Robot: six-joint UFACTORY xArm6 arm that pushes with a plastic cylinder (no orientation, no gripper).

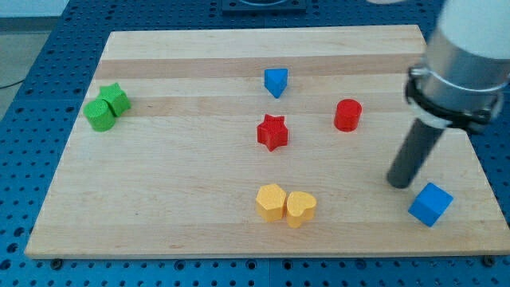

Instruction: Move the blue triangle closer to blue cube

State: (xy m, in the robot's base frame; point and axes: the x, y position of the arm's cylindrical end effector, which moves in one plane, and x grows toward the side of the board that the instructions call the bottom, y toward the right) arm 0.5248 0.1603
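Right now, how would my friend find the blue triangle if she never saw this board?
Start at the wooden board and look near its top edge, about the middle. The blue triangle sits alone there, above the red star. The only other blue piece, the blue cube, is square and sits bottom right by my tip.

So the arm's pretty plain: a fat white-to-light-grey cylinder up top, a black clamp ring around its lower edge, then a straight dark rod, matte charcoal, round in section, ending at my tip [399,184], blunt and flat.
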